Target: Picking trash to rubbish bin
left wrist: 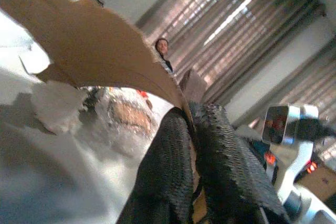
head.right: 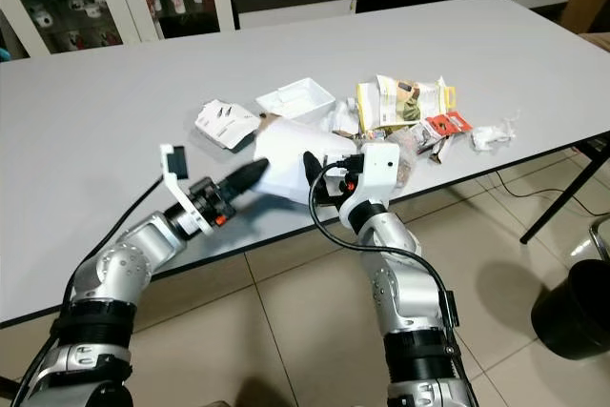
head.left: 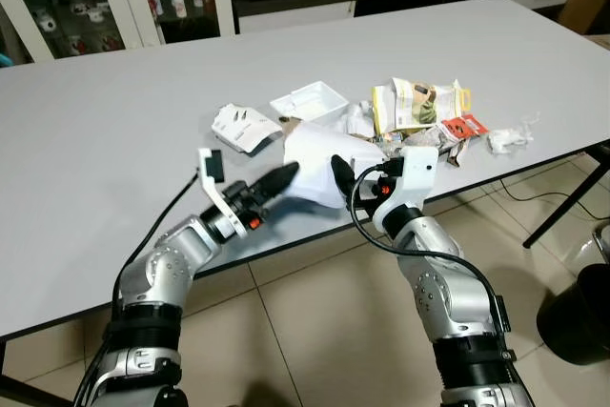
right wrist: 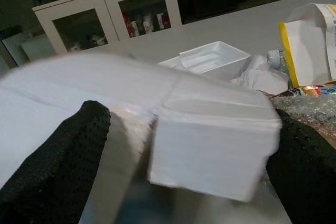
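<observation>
At the near edge of the table (head.left: 114, 140), a white carton (head.left: 315, 164) is held up beside scattered trash. Left gripper (head.left: 281, 178) holds the carton's brown flap, jaws clamped narrow on it. Right gripper (head.left: 345, 176) straddles the carton's right end, jaws wide. Far right on the floor stands a black bin (head.left: 579, 316).
</observation>
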You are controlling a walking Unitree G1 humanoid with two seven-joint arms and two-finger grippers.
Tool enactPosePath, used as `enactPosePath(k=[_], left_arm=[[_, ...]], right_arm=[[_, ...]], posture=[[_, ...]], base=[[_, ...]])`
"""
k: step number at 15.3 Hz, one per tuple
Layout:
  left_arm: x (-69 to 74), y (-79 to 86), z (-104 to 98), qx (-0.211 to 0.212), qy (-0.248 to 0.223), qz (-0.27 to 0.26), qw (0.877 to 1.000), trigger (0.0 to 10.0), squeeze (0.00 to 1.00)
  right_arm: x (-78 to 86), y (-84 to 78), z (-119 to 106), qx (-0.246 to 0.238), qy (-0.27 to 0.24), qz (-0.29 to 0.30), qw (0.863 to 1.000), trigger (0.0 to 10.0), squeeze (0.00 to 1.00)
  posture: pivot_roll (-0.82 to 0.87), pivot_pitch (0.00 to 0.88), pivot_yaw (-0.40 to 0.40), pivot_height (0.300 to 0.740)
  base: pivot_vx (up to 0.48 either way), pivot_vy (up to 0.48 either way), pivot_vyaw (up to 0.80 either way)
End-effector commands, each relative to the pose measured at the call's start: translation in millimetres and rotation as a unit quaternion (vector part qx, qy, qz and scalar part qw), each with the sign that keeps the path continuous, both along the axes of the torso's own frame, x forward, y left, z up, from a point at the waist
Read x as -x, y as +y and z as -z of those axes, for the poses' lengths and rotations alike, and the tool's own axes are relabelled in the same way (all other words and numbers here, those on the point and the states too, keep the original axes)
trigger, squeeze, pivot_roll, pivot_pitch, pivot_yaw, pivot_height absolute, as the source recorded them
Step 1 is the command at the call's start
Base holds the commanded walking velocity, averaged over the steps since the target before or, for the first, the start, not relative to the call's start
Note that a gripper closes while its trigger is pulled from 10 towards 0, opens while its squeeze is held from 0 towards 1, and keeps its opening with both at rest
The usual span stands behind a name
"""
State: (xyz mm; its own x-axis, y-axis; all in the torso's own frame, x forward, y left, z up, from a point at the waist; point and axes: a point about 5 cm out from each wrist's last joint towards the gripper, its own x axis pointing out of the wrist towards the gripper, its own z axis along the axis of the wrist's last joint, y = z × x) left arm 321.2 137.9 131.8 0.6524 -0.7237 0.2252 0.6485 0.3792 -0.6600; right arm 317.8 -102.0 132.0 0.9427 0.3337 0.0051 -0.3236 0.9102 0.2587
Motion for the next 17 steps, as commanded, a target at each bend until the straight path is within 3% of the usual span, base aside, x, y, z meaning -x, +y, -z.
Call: enactPosePath(k=[1,5,8,11,12,13,14,17], left_arm=[[-6.4,3.2,-24.3,0.015,-0.042,-0.009,0.999,0.0,0.00],[-5.1,1.0,-39.2,0.018,-0.064,0.000,0.998,0.0,0.00],[-7.4,3.2,-40.9,0.023,-0.064,-0.022,0.997,0.0,0.00],[-13.8,11.2,-45.2,0.021,-0.068,-0.067,0.995,0.0,0.00],[-17.9,19.1,-51.5,0.020,-0.077,-0.107,0.991,0.0,0.00],[-24.4,32.5,-54.6,-0.050,-0.079,-0.194,0.977,0.0,0.00],[-27.1,44.0,-55.1,-0.177,-0.099,-0.270,0.941,0.0,0.00],[-5.3,50.0,-75.2,-0.240,-0.163,-0.332,0.898,0.0,0.00]], right_arm=[[1.6,-6.1,4.8,0.003,0.018,0.016,1.000,10.0,0.00],[-3.5,-3.4,-10.2,-0.031,-0.008,0.017,0.999,10.0,0.00],[-7.0,-8.6,-18.6,-0.047,-0.020,0.034,0.998,10.0,0.00],[-4.7,-18.1,-19.7,-0.055,-0.023,0.050,0.997,10.0,0.00],[-3.3,-20.0,-19.1,-0.054,-0.022,0.053,0.997,10.0,0.00],[-1.0,-22.0,-20.2,-0.041,-0.026,0.058,0.997,10.0,0.00],[1.7,-23.8,-21.6,-0.024,-0.034,0.062,0.997,10.0,0.00],[15.3,-27.3,-24.8,-0.005,-0.046,0.071,0.996,10.0,0.00]], posture=[[-0.14,0.000,0.010,0.740],[-0.13,0.000,0.006,0.740],[-0.13,0.000,0.004,0.740],[-0.13,0.000,0.009,0.740],[-0.14,0.000,0.010,0.740],[-0.15,0.000,0.013,0.740],[-0.15,0.000,0.017,0.740],[-0.12,0.000,-0.010,0.740]], base=[[0.000,0.000,0.00],[0.000,0.000,0.00],[0.000,0.000,0.00],[0.000,0.000,0.00],[0.000,0.000,0.00],[0.000,0.000,0.00],[0.000,0.000,0.00],[0.000,0.000,0.00]])
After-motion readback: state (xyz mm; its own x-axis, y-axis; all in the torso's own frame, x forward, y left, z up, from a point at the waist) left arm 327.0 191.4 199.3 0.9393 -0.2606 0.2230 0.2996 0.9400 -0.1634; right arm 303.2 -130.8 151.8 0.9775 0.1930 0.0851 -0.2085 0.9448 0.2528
